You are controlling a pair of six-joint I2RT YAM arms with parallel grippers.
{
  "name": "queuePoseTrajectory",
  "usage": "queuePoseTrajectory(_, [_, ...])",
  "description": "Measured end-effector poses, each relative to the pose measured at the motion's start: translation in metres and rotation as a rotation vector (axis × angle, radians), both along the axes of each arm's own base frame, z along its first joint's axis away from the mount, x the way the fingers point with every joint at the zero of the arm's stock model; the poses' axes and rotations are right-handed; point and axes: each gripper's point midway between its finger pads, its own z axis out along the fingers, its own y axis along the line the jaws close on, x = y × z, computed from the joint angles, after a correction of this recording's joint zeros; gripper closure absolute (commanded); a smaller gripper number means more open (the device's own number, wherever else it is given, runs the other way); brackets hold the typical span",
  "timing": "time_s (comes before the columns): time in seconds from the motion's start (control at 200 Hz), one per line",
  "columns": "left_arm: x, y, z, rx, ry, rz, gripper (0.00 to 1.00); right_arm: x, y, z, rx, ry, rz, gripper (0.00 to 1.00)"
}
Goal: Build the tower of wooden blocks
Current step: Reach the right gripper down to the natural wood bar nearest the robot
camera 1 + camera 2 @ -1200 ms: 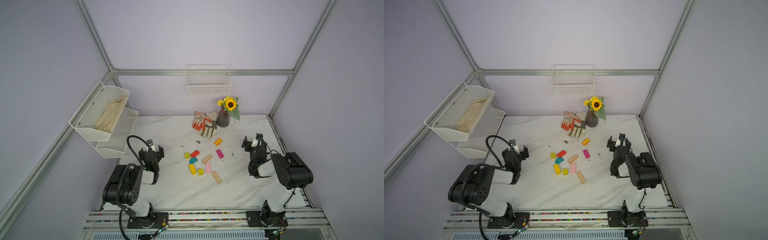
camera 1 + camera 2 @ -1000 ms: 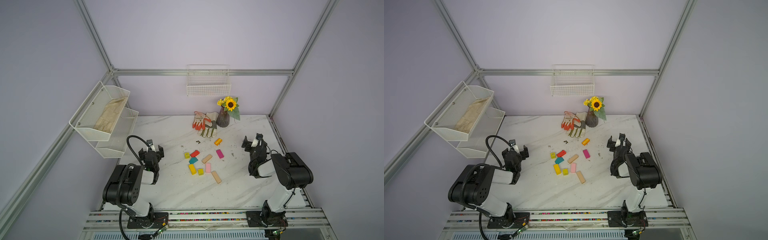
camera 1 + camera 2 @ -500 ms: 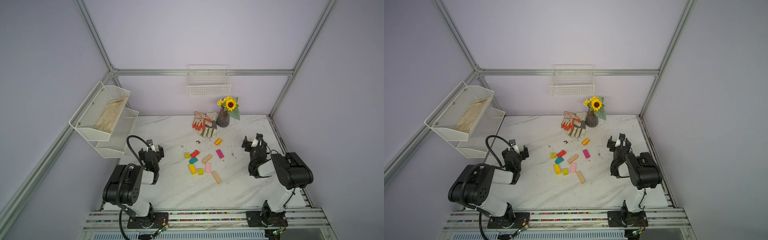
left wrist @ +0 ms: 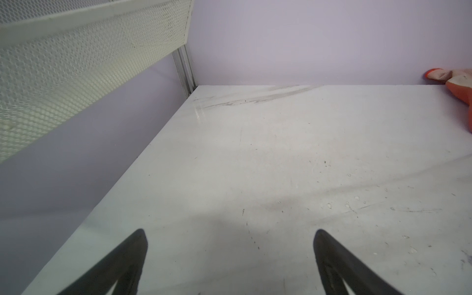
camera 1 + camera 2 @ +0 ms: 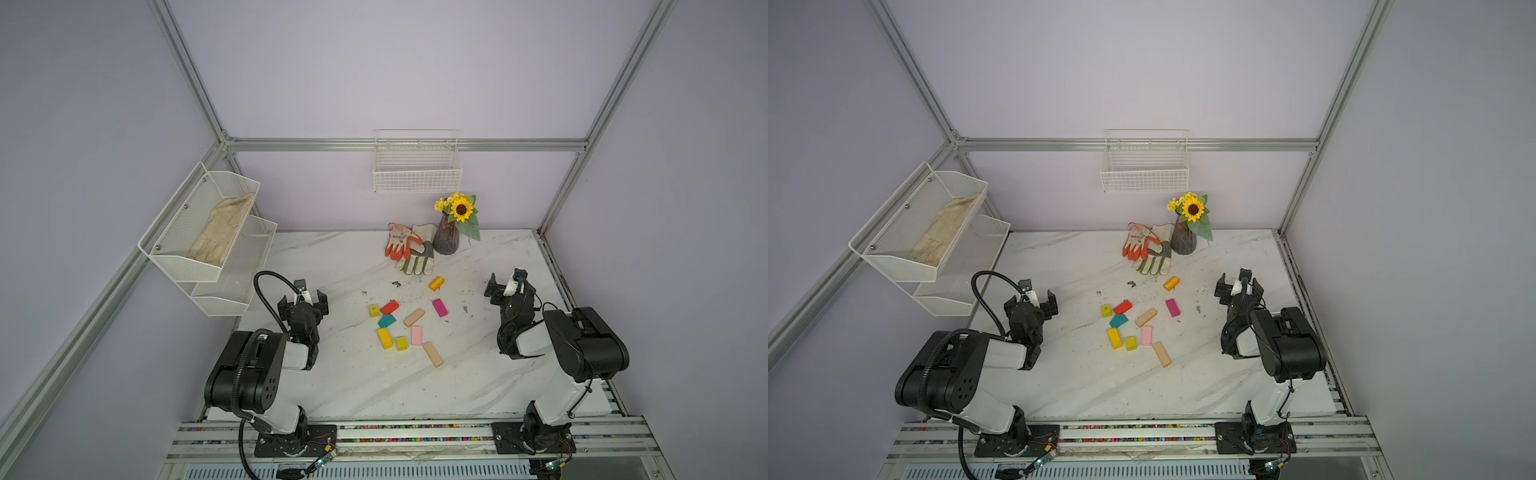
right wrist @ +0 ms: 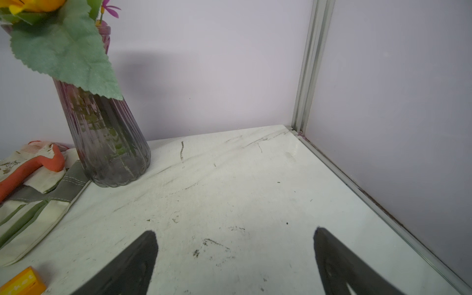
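In both top views we see the wood blocks (image 5: 416,335) lying loose and flat about the middle of the table (image 5: 374,386). One orange block (image 5: 436,283) sits apart from the rest, toward the far edge. Beyond it, near the far edge, a dark vase (image 5: 446,241) holding a sunflower (image 5: 461,209) stands with a pair of gloves (image 5: 409,251) just beside it. The left gripper (image 5: 303,297) sits near the left edge and the right gripper (image 5: 505,286) near the right edge. Both are well apart from the blocks, with bare marble between. A mesh shelf (image 5: 199,237) hangs from the left wall over the left edge, close by the left arm. A wire basket (image 5: 417,176) hangs high on the back wall.

From the left wrist we see the claw spread wide with nothing in it. Open table runs to the far left corner, the mesh shelf looms overhead, and a glove tip shows at the far edge.

From the right wrist we see that claw wide and empty too. The vase and gloves stand ahead, and the orange block (image 6: 21,282) lies near one finger. Clear marble runs to the far right corner, bounded by an aluminium rail (image 6: 378,201) along the right edge
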Motion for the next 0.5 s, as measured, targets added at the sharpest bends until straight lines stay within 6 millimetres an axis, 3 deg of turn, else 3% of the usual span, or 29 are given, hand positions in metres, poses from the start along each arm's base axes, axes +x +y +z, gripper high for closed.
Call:
queuePoseTrajectory(0.06, [-0.007,-0.011,0.015,0.027,-0.026,-0.02,0.01,-0.012,-0.001,0.017,0.022,-0.034,-0.024,0.03])
queuePoseTrajectory(0.165, [-0.019,-0.036,0.069,0.021,-0.162,-0.073,0.0,-0.02,-0.004,0.06,0.11,-0.128,-0.053,0.03])
queuePoseTrajectory(0.28, [-0.04,-0.03,0.111,-0.058,-0.274,-0.044,0.0,-0.016,-0.007,0.09,0.219,-0.176,-0.074,0.03])
queuePoseTrajectory(0.375, [-0.056,-0.02,0.116,-0.171,-0.294,0.013,0.0,-0.013,-0.008,0.093,0.32,-0.162,-0.091,0.03])
queuePoseTrajectory(0.5, [-0.073,-0.003,0.1,-0.287,-0.269,0.128,0.0,-0.011,-0.007,0.079,0.419,-0.114,-0.106,0.03])
